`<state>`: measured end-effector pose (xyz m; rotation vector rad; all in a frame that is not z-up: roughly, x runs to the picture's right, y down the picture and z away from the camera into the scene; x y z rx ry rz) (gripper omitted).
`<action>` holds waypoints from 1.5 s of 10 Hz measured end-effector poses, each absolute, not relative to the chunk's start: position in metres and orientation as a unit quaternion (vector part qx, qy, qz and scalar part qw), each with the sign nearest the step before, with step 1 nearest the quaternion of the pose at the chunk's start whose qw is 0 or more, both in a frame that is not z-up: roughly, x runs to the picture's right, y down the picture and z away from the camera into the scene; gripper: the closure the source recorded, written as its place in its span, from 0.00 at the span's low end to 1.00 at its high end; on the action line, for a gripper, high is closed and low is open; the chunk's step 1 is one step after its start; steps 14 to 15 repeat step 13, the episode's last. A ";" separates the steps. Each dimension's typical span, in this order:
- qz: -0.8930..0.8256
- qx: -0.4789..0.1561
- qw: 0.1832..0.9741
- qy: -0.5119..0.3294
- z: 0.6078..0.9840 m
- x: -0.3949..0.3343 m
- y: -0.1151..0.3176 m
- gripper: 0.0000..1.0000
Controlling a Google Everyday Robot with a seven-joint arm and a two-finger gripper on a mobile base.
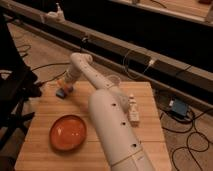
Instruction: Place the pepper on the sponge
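Note:
No sponge shows near the far left corner of the wooden table [150, 145]. My white arm stretches from the bottom of the camera view up and to the left. Its gripper [65, 86] is low over that corner, its blue fingertips a little above the table top. The pepper does not show; the gripper end hides anything that may be under it.
A round orange plate [67, 132] sits at the front left of the table. A small white object [134, 110] stands to the right of the arm, and a clear cup [115, 80] stands near the far edge. Cables run over the floor around the table.

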<state>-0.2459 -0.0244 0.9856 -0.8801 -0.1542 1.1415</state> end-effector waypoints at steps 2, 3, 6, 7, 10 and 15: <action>0.524 -0.400 0.749 -0.072 0.985 -0.243 -0.027 0.20; 0.526 -0.397 0.748 -0.072 0.985 -0.238 -0.029 0.20; 0.546 -0.380 0.743 -0.073 0.983 -0.217 -0.042 0.20; 0.554 -0.372 0.741 -0.075 0.980 -0.209 -0.048 0.20; 0.590 -0.336 0.729 -0.091 0.963 -0.172 -0.071 0.20; 0.609 -0.323 0.716 -0.104 0.948 -0.155 -0.078 0.20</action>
